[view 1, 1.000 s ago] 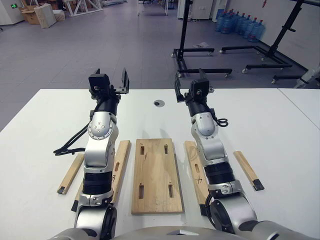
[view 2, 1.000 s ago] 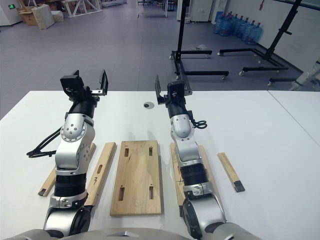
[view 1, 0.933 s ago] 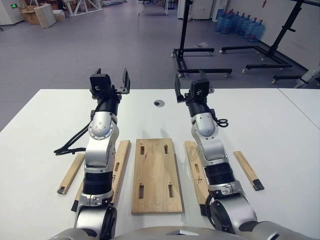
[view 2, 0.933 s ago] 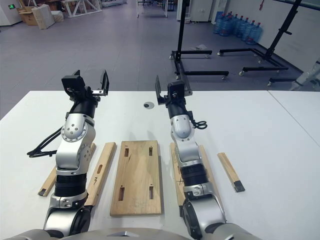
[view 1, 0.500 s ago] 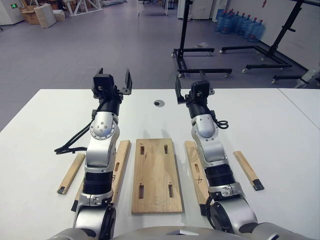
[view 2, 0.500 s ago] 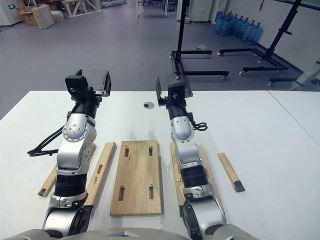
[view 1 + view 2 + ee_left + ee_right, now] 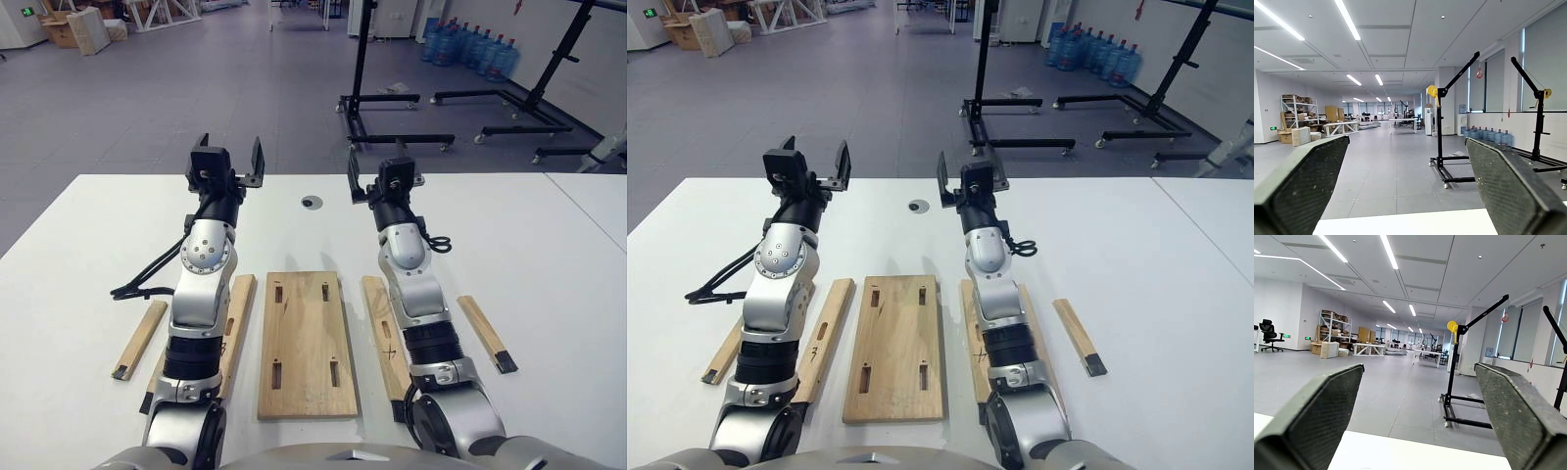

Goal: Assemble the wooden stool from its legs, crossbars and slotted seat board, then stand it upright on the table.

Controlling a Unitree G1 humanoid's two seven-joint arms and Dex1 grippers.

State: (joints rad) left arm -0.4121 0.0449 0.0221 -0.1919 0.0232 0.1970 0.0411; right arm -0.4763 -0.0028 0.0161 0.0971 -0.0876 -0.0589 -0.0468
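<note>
Stool parts lie flat and separate on the white tabletop [image 7: 549, 255], so I judge that the assembly has not begun. The slotted seat board [image 7: 307, 343] is in the middle, between the two arms, with its four slots facing up. This is probably so that the leg ends can be pushed into them from above.

Just beside its left edge lies a long leg [image 7: 238, 315], partly under the left arm. Farther out on the same side lies a short crossbar [image 7: 138, 339], apart from the leg. The right side is arranged the same way: a long leg [image 7: 375, 305] close to the board and partly covered by the right arm, and a short crossbar [image 7: 487, 333] outside it. Such an arrangement seems to give each arm its own pieces within reach.

Both arms are stretched forward above these pieces. The left tool [image 7: 231, 157] and the right tool [image 7: 376, 166] are raised over the far part of the tabletop, on either side of a small round hole [image 7: 312, 202], and they point out to the room. Both are released: in the wrist views the fingers [image 7: 1303, 186] of the left one and the fingers [image 7: 1317, 416] of the right one stand wide apart with nothing between them. I think this is a ready position, and the next move requires an arm to come back and down to a piece.
</note>
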